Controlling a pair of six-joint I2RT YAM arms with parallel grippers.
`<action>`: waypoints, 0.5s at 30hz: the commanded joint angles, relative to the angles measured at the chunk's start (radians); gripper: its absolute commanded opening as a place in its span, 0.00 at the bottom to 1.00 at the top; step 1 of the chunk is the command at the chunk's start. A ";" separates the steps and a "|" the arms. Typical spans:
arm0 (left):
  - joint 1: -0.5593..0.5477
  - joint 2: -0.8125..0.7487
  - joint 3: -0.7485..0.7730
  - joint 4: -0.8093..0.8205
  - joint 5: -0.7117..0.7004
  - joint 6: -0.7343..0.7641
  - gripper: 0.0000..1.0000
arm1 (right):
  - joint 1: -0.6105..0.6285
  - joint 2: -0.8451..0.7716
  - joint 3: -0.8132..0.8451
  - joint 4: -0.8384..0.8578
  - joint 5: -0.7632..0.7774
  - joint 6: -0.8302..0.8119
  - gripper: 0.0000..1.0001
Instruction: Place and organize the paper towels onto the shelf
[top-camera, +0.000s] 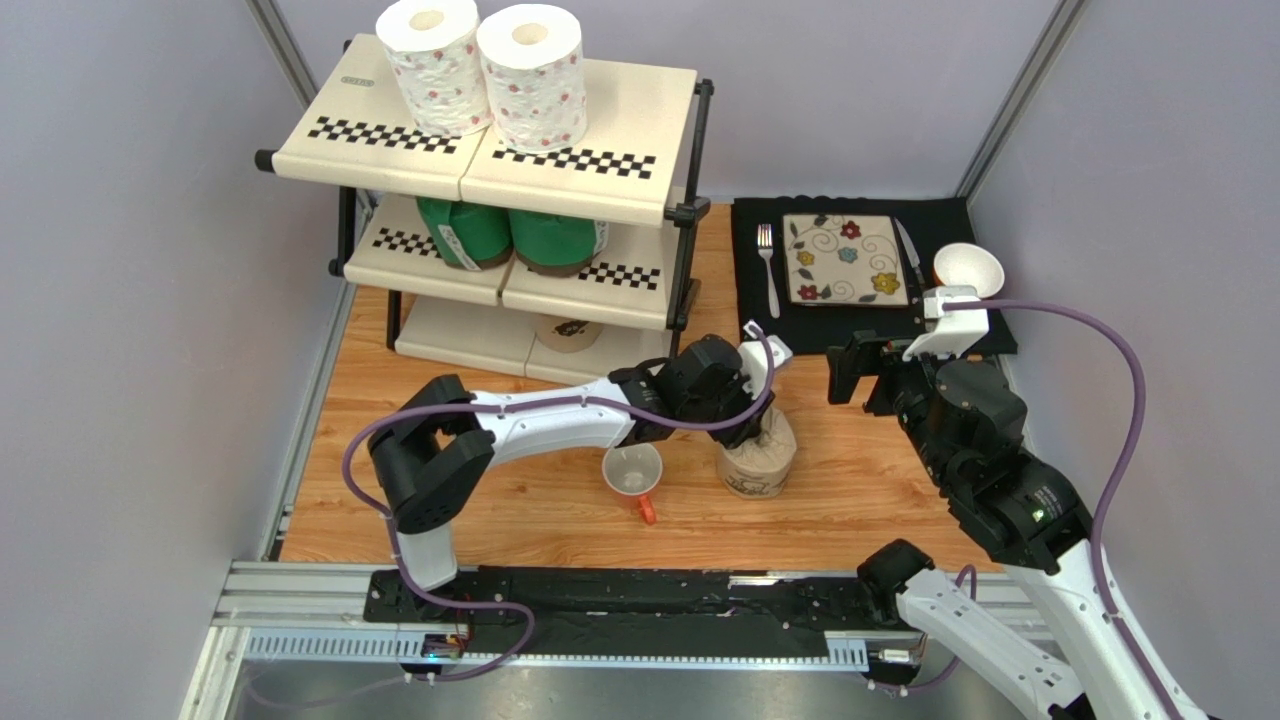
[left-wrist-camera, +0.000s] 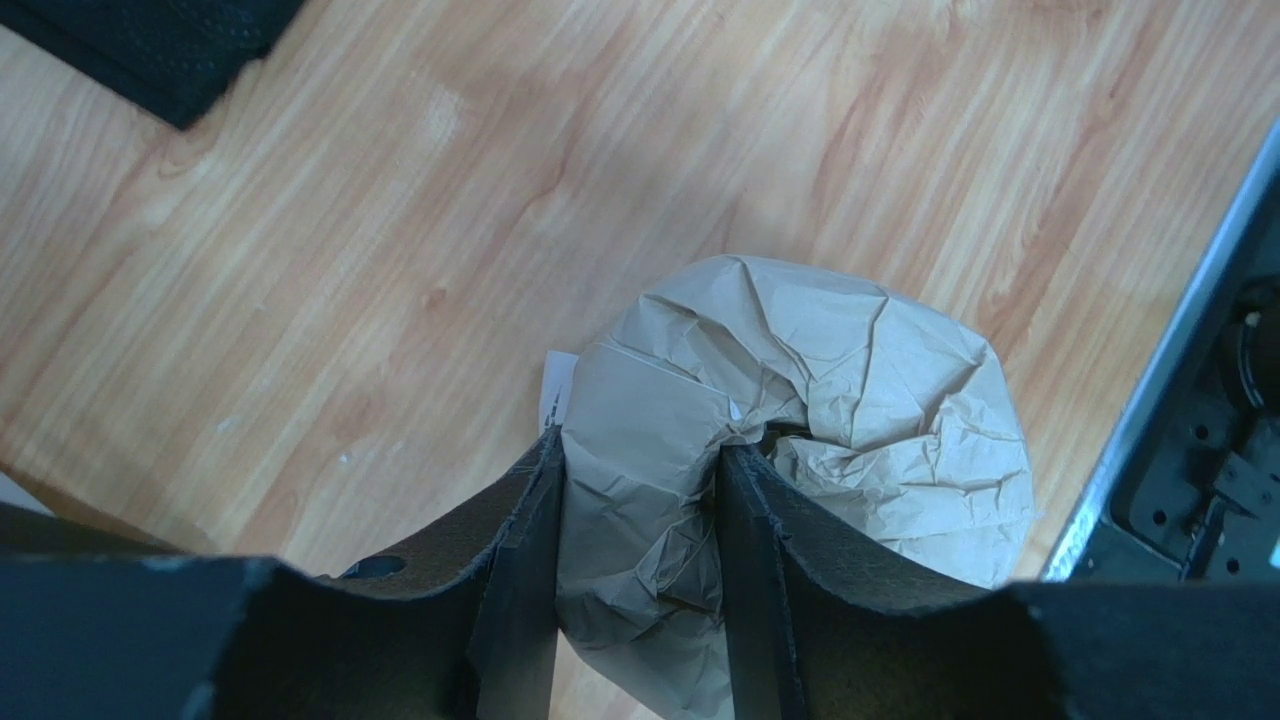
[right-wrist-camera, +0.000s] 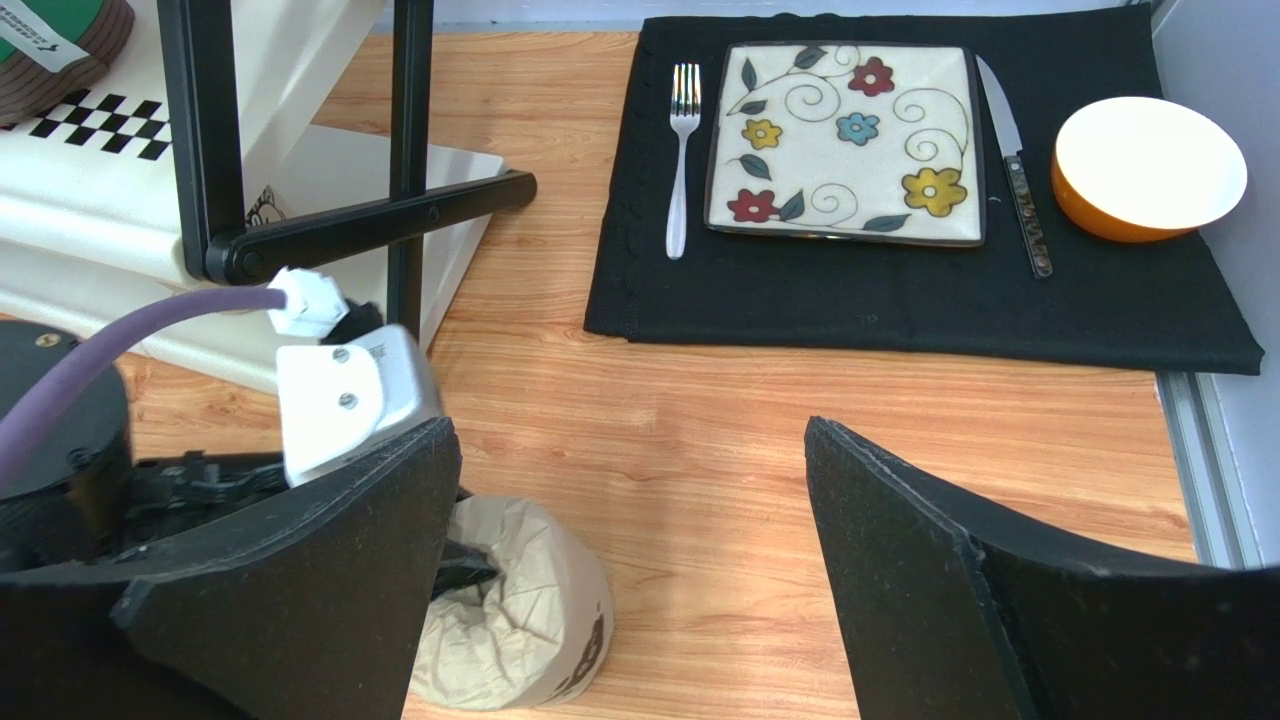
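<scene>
Left gripper (left-wrist-camera: 639, 450) hides much of the crumpled tan-brown roll (top-camera: 759, 468) at the mug's (top-camera: 633, 470) three o'clock, pinching its top; right gripper (right-wrist-camera: 631, 450) gapes empty.

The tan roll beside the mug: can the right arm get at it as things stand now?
Probably not well. The left gripper is clamped on the crumpled top of the tan roll and sits over it, so the open right gripper would likely collide with it.

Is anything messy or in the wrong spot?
The white mug sits alone on the wood, off the black placemat that holds the plate. The tan roll has a crumpled wrapper where the left gripper pinches it.
</scene>
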 joint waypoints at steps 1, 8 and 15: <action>-0.011 -0.097 -0.064 0.038 0.038 -0.017 0.15 | 0.001 -0.018 0.030 0.007 0.022 0.007 0.89; -0.008 -0.276 -0.145 0.163 0.006 -0.046 0.13 | 0.003 -0.038 0.043 0.004 0.065 0.007 0.89; 0.023 -0.488 -0.207 0.176 -0.059 -0.060 0.10 | 0.003 -0.029 0.047 0.007 0.059 0.006 0.89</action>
